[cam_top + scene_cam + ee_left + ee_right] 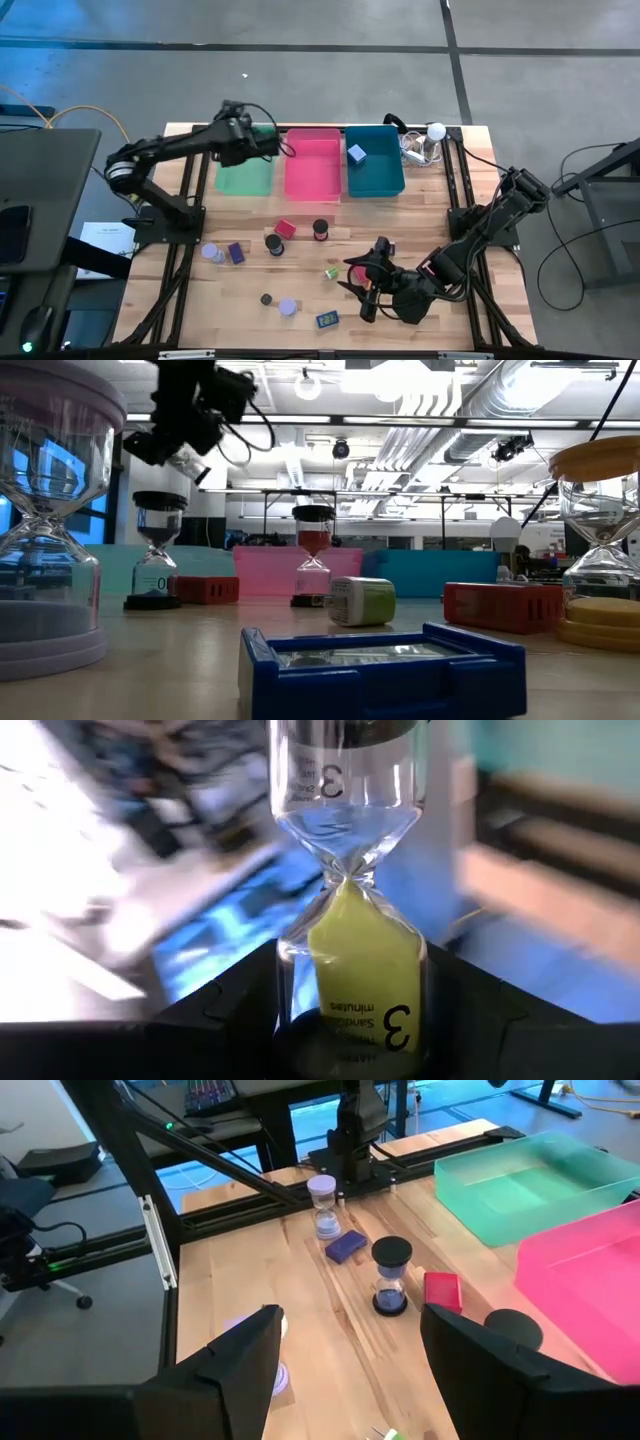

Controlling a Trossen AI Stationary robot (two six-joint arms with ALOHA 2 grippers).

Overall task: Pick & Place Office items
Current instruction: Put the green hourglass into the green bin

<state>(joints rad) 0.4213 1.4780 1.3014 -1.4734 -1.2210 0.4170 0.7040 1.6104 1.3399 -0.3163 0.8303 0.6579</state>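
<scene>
Yellow-green sand filled the lower bulb of the sand timer [350, 920] that the left tool [272, 141] held, its dark fingers [480, 1020] closed on the end printed with a 3. From above, that tool hung over the green bin [243, 178], near the edge it shared with the pink bin [312, 170]; the timer itself could hardly be made out there. The step in hand looked like the drop into a bin. To do it well, the arm should be clearly inside one bin's walls rather than over the shared edge, come low so the glass does not fall far, and only then part its fingers.

The right tool [362, 291] hovered at the near side of the worktop [300, 270] with its fingers [240, 1365] apart and nothing between them.

Most pieces lay on the wood: a black-capped timer [390, 1275], a lavender-capped timer [323, 1205], a purple block [347, 1245], a red block [441, 1291] and a blue framed block [380, 660] nearest the front. One blue block [356, 153] sat in the teal bin [375, 180]. By my reckoning the sorting was at an early stage.
</scene>
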